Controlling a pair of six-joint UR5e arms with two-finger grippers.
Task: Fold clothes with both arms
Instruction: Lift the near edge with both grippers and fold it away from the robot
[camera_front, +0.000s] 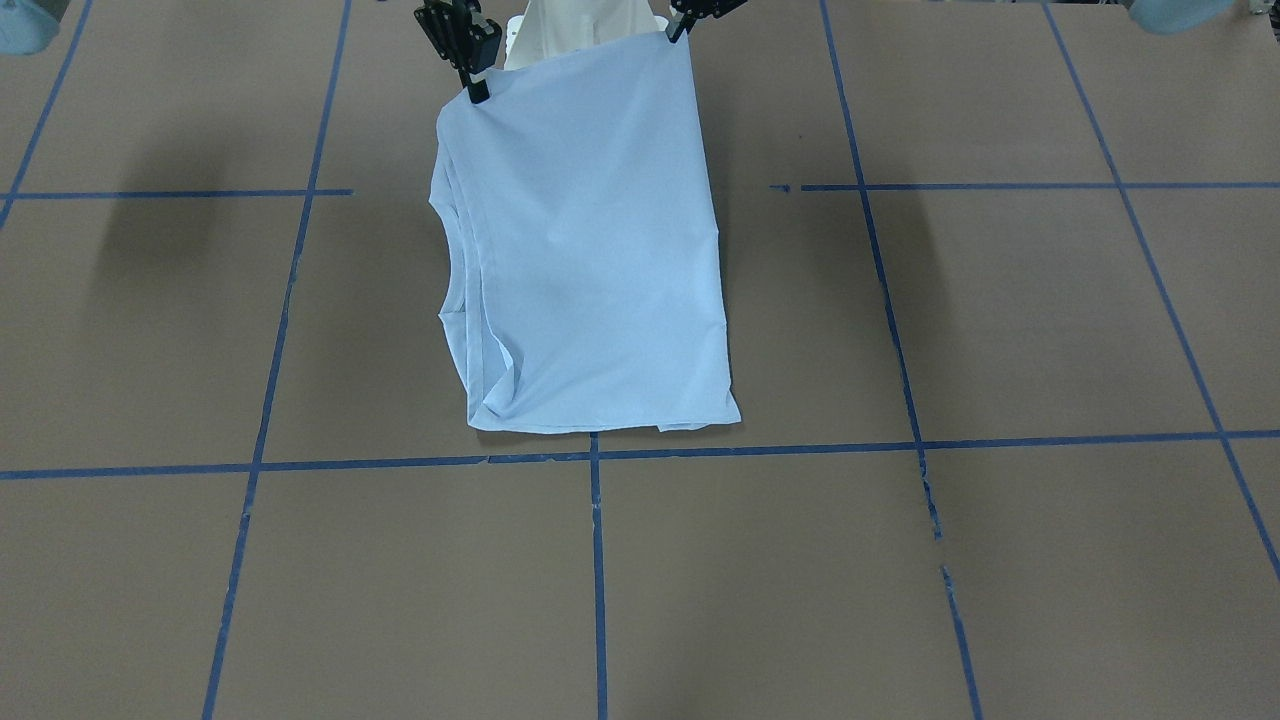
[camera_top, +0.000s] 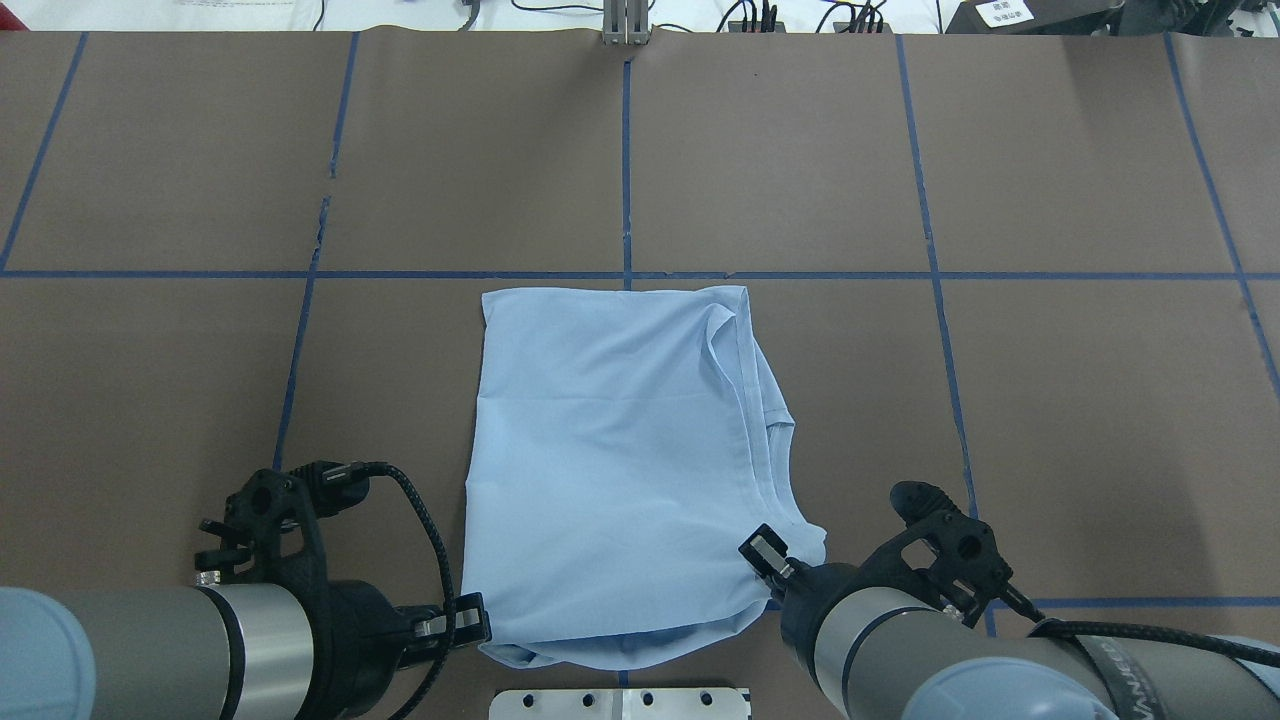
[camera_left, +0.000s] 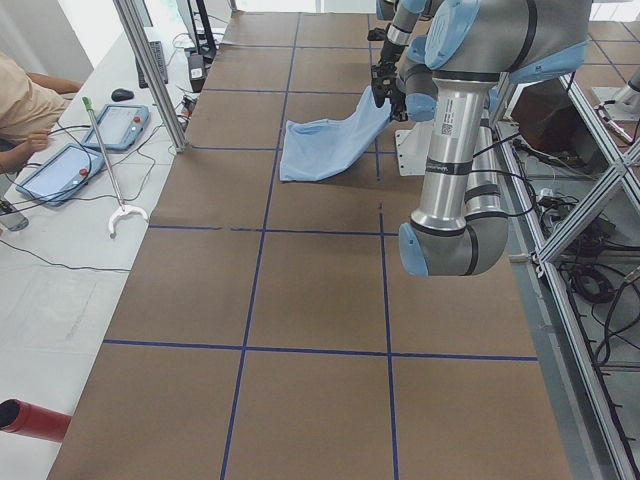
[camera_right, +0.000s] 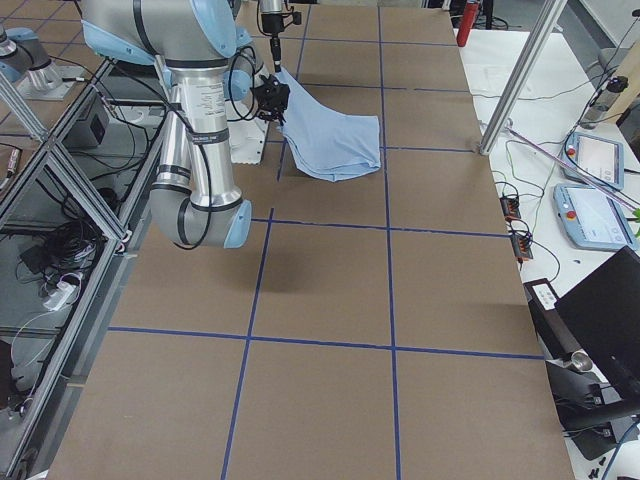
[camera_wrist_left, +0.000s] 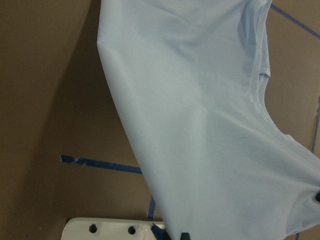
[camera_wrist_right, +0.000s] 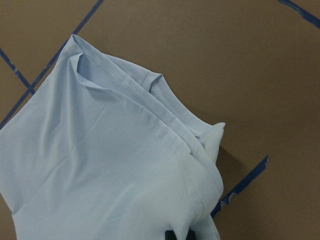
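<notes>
two near corners of the light blue t-shirt (camera_top: 620, 450) are held lifted off the worktop (camera_top: 1050, 400), one clamped in the closed left gripper (camera_top: 468, 617), the other in the closed right gripper (camera_top: 768, 562), while its far edge lies just short of a blue tape line (camera_top: 800, 275). on the right gripper's side several layers are stacked loosely; an inner layer could be shed if the cloth is carried forward quickly. the fold could be skewed if the grippers are moved unevenly.

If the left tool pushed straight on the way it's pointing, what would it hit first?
The shirt it is gripping: the left tool points sideways along the raised near hem. Beyond that, probably the right tool, though depth is unclear.
</notes>
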